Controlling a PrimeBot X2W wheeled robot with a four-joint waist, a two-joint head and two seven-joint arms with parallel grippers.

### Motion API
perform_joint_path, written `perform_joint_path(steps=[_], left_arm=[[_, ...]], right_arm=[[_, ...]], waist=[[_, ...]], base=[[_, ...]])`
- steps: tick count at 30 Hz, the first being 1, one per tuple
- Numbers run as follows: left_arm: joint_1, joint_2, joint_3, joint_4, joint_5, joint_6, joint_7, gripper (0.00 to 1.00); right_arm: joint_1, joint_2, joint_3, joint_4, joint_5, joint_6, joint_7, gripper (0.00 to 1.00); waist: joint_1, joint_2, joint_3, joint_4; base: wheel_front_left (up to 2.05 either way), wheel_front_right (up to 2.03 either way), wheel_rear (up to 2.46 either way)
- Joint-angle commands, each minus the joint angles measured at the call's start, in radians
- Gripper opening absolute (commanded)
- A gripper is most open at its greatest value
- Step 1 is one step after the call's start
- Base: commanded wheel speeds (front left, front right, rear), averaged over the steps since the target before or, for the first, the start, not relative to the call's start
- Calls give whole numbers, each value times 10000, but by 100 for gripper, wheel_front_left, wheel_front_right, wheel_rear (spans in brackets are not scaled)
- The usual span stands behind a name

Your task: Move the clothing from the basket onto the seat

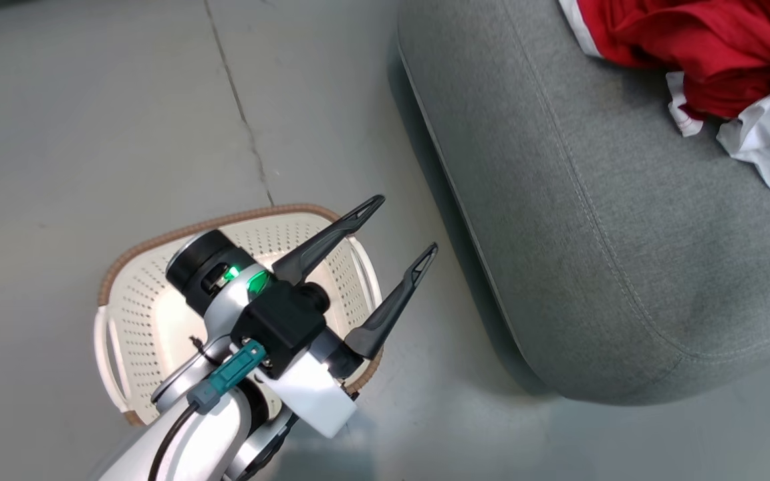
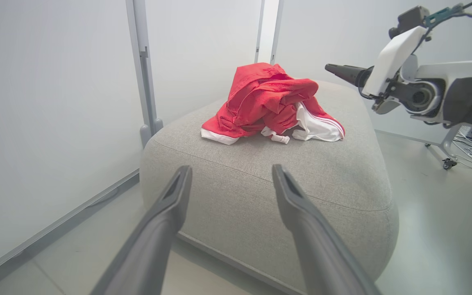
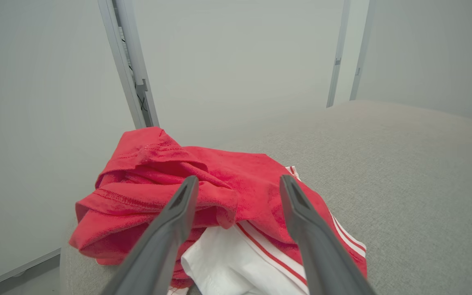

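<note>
Head view: clothing [image 1: 692, 40] piled on the seat [image 1: 592, 234], basket [image 1: 224, 219] on the floor [image 1: 91, 100] just beside the seat.
Left gripper [image 1: 408, 222] hangs over the basket's seat-side edge, fingers spread, holding nothing. Left wrist view looks across the seat at the red-and-white heap near its far end. Right wrist view: right gripper [image 3: 239, 178] fingers spread, pointing at the heap, nothing pinched; can't tell if they touch the fabric. Pale partition panels [image 2: 55, 102] stand behind the seat.
</note>
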Motion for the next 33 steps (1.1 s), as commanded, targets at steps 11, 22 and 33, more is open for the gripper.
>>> perform_joint_path(steps=[11,22,33], left_arm=[[1137,-314,678,557,-606,1026,-834,100],[2066,-576,1832,900,-1180,2269,-1672,100],[2988,-793,3037,1001,-1813,3137,-2333,100]], right_arm=[[2188,398,1372,-2015,-290,2,11,100],[3601,686,2931,-4910,-582,2,1288,100],[4925,730,3648,-6270,-760,2,2114,100]], waist=[[0,-1,-2002,1160],[0,-1,-2735,2585],[0,-1,-3560,3602]], base=[[0,0,0],[0,0,0],[0,0,0]])
